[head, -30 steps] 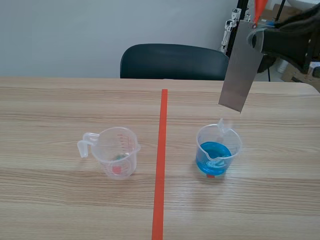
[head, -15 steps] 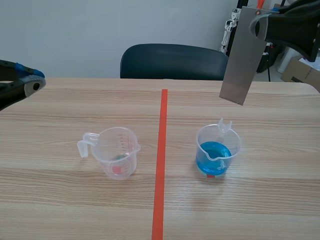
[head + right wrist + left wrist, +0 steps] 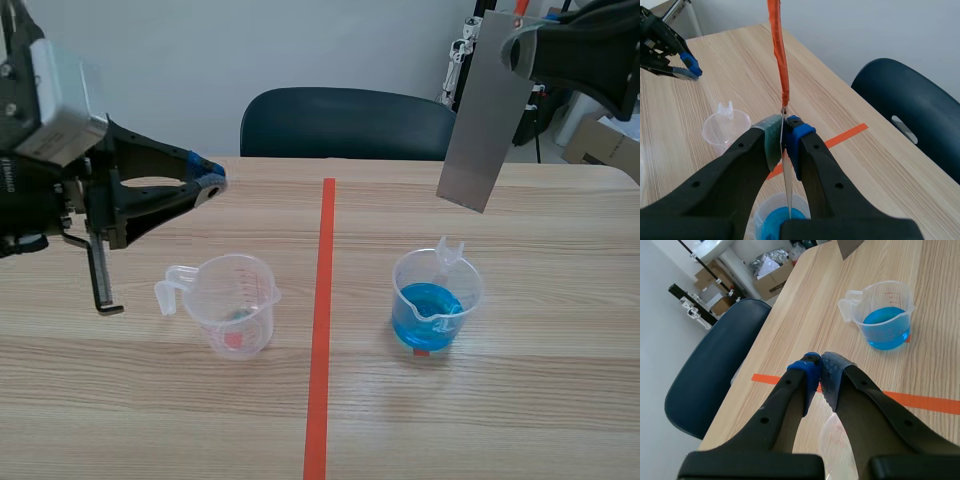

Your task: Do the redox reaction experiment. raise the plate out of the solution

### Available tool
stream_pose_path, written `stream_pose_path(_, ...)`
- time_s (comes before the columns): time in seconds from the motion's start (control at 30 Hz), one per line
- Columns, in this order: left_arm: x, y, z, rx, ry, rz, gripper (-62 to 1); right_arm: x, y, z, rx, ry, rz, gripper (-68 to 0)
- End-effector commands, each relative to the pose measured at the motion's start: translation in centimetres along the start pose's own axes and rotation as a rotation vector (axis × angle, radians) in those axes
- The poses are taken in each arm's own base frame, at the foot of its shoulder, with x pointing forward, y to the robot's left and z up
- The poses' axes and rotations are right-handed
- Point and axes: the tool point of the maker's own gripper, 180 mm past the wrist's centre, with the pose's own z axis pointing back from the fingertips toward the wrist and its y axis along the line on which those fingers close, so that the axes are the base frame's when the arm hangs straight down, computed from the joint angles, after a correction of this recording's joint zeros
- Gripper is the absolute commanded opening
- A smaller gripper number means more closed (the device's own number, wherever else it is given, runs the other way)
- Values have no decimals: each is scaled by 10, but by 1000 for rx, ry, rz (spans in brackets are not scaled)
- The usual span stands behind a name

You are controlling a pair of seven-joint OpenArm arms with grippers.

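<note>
A grey metal plate (image 3: 484, 118) hangs in the air above and behind the beaker of blue solution (image 3: 432, 302), fully out of the liquid. My right gripper (image 3: 520, 52) is shut on the plate's top end; in the right wrist view the plate (image 3: 787, 192) shows edge-on between the pads, with the beaker (image 3: 782, 220) below. My left gripper (image 3: 208, 182) is shut on nothing, raised over the table's left side, above an empty clear measuring cup (image 3: 232, 302). From the left wrist, the blue beaker (image 3: 886, 316) lies ahead of the shut gripper (image 3: 820, 371).
An orange-red tape line (image 3: 321, 320) runs down the table's middle between the two cups. A dark blue chair (image 3: 348, 124) stands behind the table's far edge. Boxes and a stand sit at the back right.
My left arm has swung in from the left edge and now hangs above the empty cup. The plate was lifted slightly higher a second ago and has since held still.
</note>
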Motion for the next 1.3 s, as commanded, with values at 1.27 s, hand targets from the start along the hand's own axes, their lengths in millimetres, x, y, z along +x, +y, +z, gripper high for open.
stream_pose_path(1.27, 15, -9, -104, -73, -51, -87, -569, 16, 4, -1, 33, -49, -20, -669)
